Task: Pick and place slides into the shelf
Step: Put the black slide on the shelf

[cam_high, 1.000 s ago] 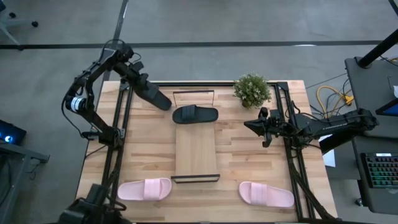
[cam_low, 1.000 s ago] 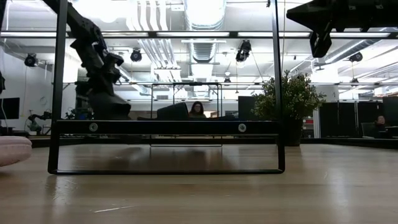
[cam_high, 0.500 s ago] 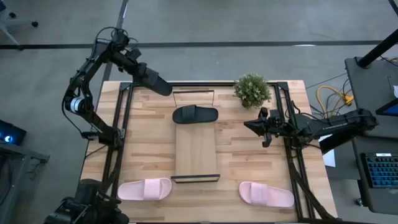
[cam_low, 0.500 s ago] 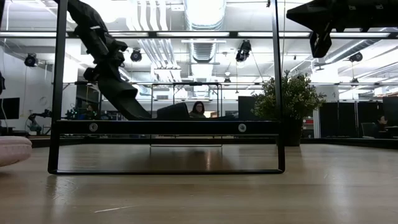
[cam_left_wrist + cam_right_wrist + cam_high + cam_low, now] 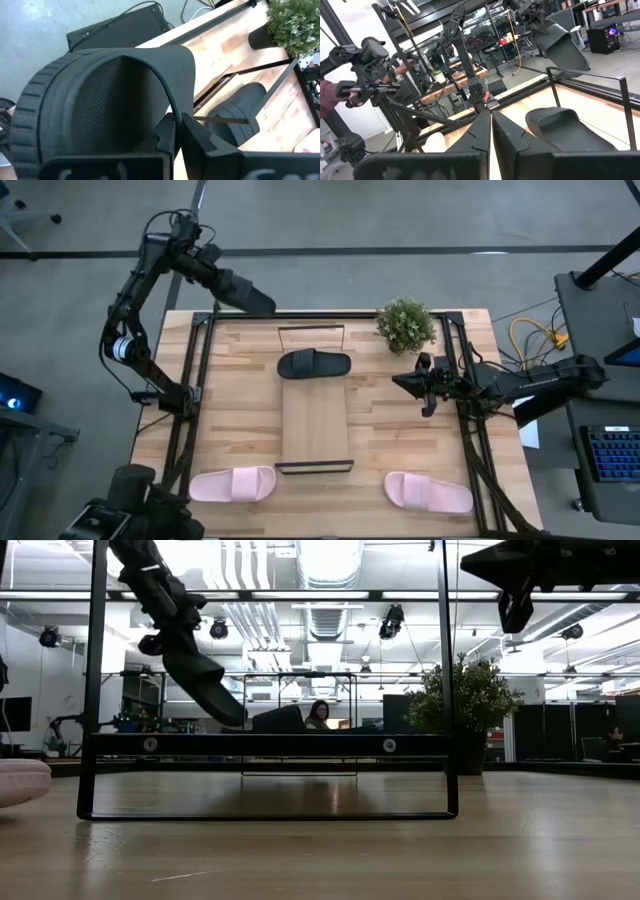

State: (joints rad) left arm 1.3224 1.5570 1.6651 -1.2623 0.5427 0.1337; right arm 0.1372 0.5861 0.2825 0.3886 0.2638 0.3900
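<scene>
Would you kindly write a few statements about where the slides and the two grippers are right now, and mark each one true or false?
1. The left gripper holds a black slide in the air past the table's far edge. True.
2. Two black slides lie on the shelf. False: only one black slide lies there, at its far end.
3. Both pink slides sit on the table near its front edge, one left of the shelf and one right of it. True.
4. The right gripper grips a pink slide. False: it is shut on nothing, beside the shelf.
5. The potted plant stands on the shelf. False: it stands on the table's far right part.
</scene>
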